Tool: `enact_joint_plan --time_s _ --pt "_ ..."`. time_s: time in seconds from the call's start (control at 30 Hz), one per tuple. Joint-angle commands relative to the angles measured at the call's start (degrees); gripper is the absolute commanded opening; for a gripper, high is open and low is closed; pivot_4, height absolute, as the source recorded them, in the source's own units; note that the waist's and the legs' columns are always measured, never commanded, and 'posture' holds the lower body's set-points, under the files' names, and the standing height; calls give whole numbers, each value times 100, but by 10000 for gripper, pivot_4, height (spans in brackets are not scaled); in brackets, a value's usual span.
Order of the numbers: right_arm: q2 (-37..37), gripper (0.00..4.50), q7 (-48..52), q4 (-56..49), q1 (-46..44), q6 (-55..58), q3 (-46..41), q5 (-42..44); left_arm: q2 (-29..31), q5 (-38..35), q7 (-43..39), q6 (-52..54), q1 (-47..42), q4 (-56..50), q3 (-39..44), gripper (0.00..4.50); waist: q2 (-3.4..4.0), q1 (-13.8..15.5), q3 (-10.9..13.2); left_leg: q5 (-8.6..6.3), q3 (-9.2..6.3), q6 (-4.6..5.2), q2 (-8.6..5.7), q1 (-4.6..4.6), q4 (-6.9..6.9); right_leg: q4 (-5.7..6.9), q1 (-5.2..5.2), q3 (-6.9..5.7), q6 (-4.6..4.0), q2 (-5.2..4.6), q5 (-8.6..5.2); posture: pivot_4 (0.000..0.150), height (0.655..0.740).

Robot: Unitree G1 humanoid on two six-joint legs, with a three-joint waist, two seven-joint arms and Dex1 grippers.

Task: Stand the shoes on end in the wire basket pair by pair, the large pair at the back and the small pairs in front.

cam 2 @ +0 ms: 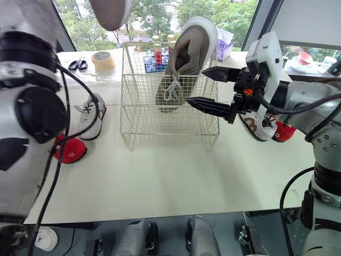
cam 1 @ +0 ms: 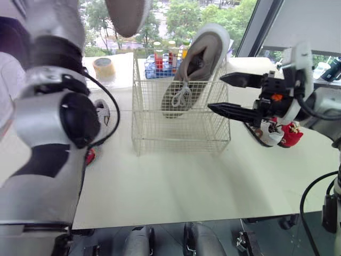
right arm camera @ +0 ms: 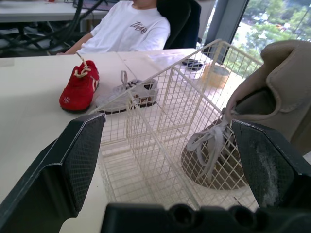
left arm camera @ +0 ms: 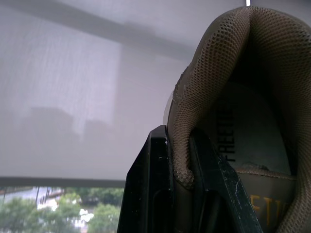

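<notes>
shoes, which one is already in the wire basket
The large tan shoe with white laces, standing heel-up inside the wire basket. Its matching shoe is clamped in the left gripper, and the small red and white shoes lie on the table outside it.

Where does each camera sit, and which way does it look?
Left eye view: on the head, looking down at the wire basket; both arms show.
Right eye view: beside it, same basket and upright shoe.
Left wrist view: left wrist, along the left gripper pinching a tan shoe.
Right wrist view: right wrist, through the open right gripper at the basket, shared too.
</notes>
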Motion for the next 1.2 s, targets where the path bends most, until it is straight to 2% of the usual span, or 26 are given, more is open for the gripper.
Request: enact_joint_plan --time_s 0.03,0.2,0.57,0.7,0.83,1.2 --pt "-76 45000 -138 -111 -78 -46 -229 90 -360 78 283 -622 137 -417 -169 160 0 0 0 0 -1 1 0 1 0 2 -1 1 0 0 1 1500 7400" --pt "-162 45000 -290 -218 4 30 -312 159 -938 204 533 -1029 519 -359 -371 160 0 -1 0 7 0 -9 -3 -3 0 6 -6 1 0 2 1 1500 7400" --pt "-201 45000 -453 -189 -55 -27 -284 277 -1214 657 1354 -1320 1476 -486 -731 160 4 0 -4 -4 -3 9 3 5 -2 0 1 2 0 1 2 1500 7400" --pt "-135 45000 -440 -143 -107 -95 -193 251 -1351 752 1490 -1063 2188 -1108 -911 160 11 3 -13 -5 -15 12 3 32 -3 0 29 6 0 0 2 1500 7400" --pt "-111 45000 -406 -90 -150 -150 -144 238 -1436 801 1523 -579 3016 -2056 -1094 160 32 5 -36 -14 -28 22 7 100 -9 -26 110 2 0 4 1 1500 7400" --pt "-49 45000 -186 166 -285 -369 30 96 -1357 943 1819 637 4015 -4048 -1219 160 66 1 -83 -16 -31 26 6 105 -5 -38 124 4 -1 5 1 1500 7400"
